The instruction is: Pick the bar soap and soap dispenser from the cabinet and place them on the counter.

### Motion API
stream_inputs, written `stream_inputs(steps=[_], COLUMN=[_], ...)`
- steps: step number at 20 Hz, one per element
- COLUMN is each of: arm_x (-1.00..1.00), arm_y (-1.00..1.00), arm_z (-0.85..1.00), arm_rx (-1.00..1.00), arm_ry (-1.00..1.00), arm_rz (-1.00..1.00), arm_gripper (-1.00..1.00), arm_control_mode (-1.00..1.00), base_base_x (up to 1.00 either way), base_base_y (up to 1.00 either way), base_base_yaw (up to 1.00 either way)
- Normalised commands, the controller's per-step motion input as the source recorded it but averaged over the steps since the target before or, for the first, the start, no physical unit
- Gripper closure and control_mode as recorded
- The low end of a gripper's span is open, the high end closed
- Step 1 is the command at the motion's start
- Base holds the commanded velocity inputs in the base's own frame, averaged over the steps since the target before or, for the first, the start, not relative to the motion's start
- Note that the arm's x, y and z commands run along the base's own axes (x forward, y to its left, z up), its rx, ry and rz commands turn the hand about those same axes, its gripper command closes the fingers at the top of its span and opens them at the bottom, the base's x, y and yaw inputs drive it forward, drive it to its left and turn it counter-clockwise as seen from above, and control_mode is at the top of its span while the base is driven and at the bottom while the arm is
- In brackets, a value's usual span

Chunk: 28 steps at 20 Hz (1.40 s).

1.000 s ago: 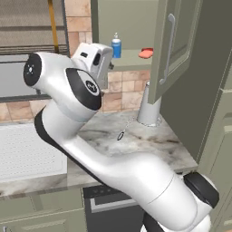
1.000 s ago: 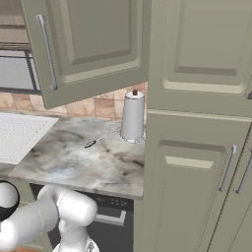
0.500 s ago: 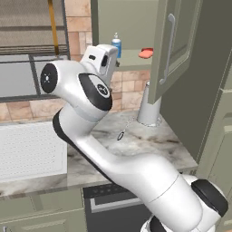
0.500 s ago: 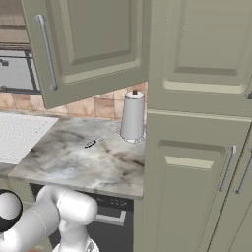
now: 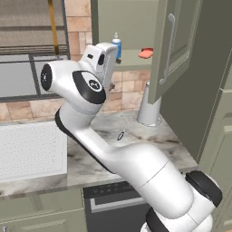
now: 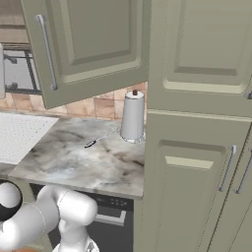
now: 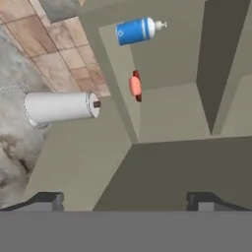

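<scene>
Rising toward the cabinet (image 5: 174, 50), the fingers (image 7: 125, 201) stood wide, empty; best squared on the soap dispenser (image 7: 137, 30), clear of the door.

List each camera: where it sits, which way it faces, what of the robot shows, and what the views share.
Left base view: behind the arm's left, facing the open cabinet and counter; white arm shows.
Right base view: behind its right, facing the cabinet door and counter; arm low.
Hand view: on the hand, rolled sideways, facing the shelf; open gripper.
Shared: paper towel roll; soap dispenser, bar soap in left base and hand views only.
</scene>
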Motion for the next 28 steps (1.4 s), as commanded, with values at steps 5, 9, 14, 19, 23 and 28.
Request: stream_inputs(steps=[5,9,14,19,23,28], arm_x=[0.14,0.16,0.14,0.08,0.06,0.02], arm_y=[0.0,0.0,0.0,0.0,0.0,-0.04], arm_z=[0.17,0.13,0.07,0.0,0.0,0.05], arm_rx=[-0.03,-0.03,-0.03,-0.06,-0.06,-0.02], arm_ry=[0.0,0.0,0.03,0.01,0.0,0.0], arm_rz=[-0.17,-0.17,-0.18,-0.2,-0.2,-0.12], arm_gripper=[-1.0,-1.0,-1.0,-1.0,-1.0,-1.0], arm_control_mode=[-1.0,-1.0,-1.0,-1.0,-1.0,-1.0], base_base_x=[0.0,0.0,0.0,0.0,0.0,0.0], base_base_y=[0.0,0.0,0.0,0.0,0.0,0.0], base_base_yaw=[0.0,0.0,0.0,0.0,0.0,0.0])
